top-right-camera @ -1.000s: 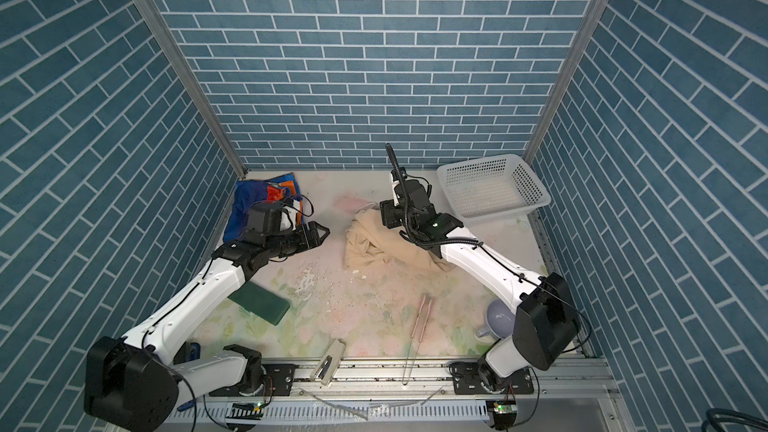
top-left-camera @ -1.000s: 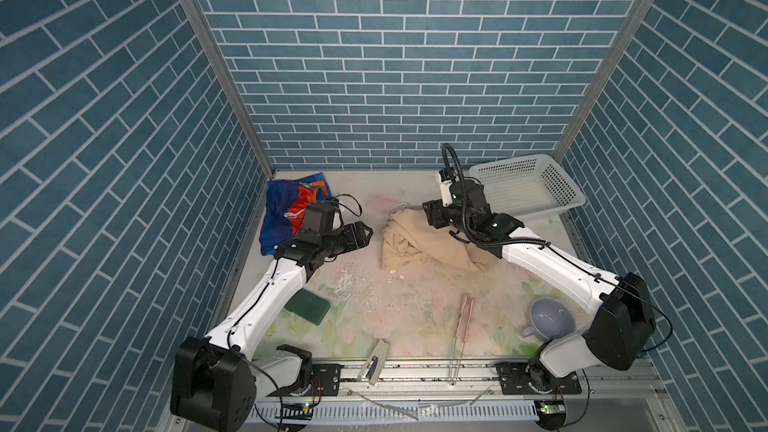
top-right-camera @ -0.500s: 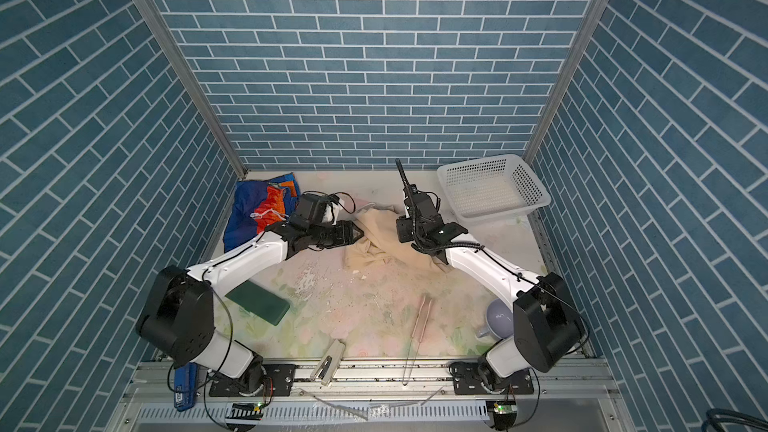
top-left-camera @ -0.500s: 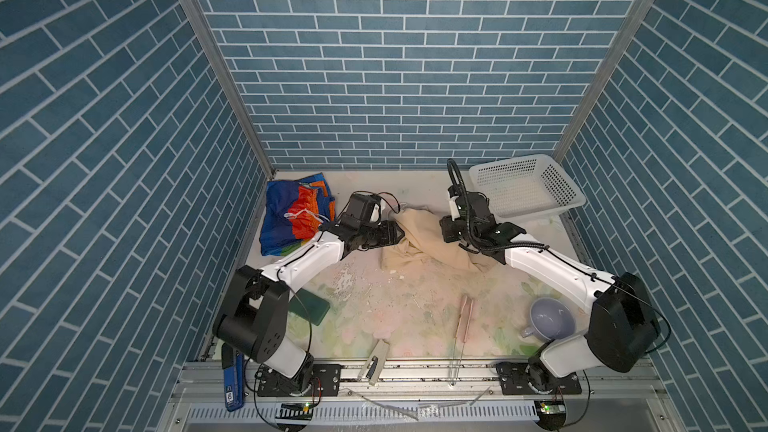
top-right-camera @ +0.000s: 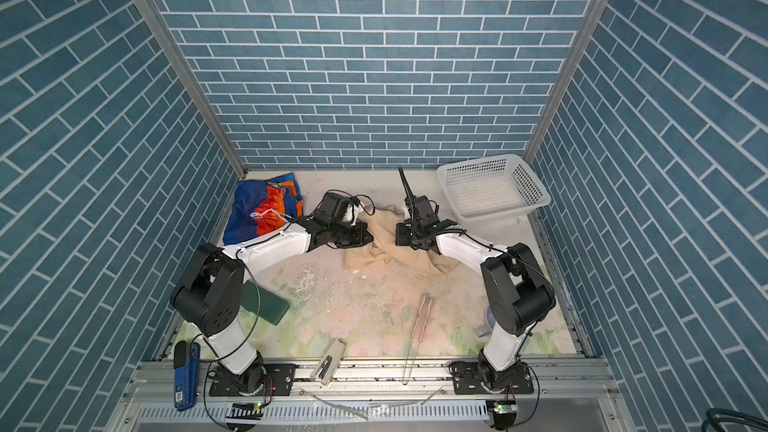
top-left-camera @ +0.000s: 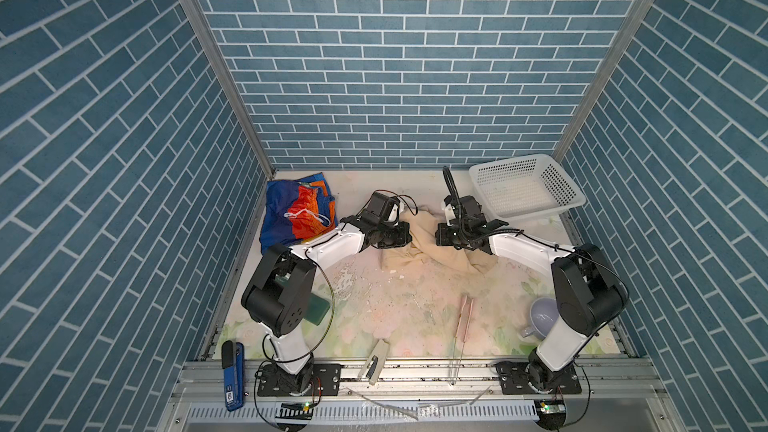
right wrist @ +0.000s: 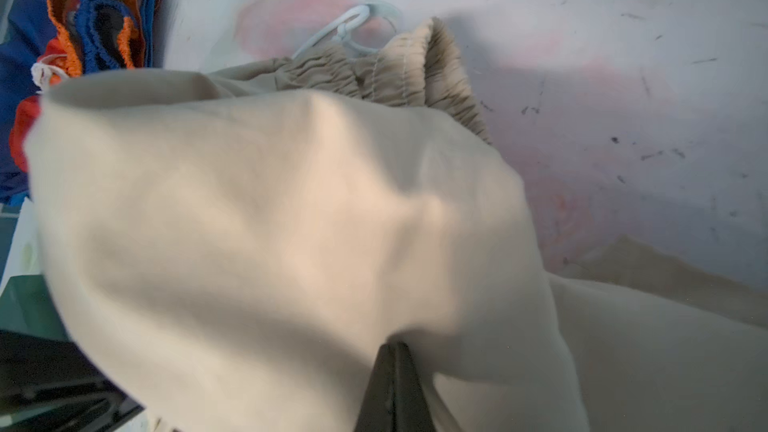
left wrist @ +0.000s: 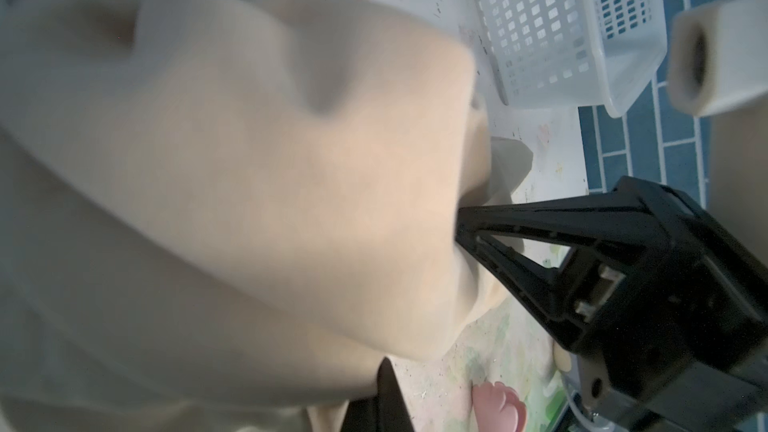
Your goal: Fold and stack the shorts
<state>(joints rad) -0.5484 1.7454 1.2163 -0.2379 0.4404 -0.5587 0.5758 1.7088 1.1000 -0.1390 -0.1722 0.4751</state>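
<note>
The crumpled plain beige cloth shorts (top-left-camera: 424, 252) lie mid-surface between both arms. The left gripper (top-left-camera: 404, 239) and right gripper (top-left-camera: 440, 237), each pressed together, seem to pinch opposite edges; the rainbow-striped shiny shorts (top-left-camera: 293, 211) lie well apart, nearer the left arm.

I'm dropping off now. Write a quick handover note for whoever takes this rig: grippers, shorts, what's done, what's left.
Grippers: left gripper and right gripper are both shut on the beige shorts, facing each other.
Things: beige shorts lie crumpled, back centre. Rainbow shorts lie folded in the back left corner, clear of both grippers.
Done: both grips are on; the rainbow shorts are folded, nothing is stacked.
Left: spread and fold the beige, then stack them.
</note>
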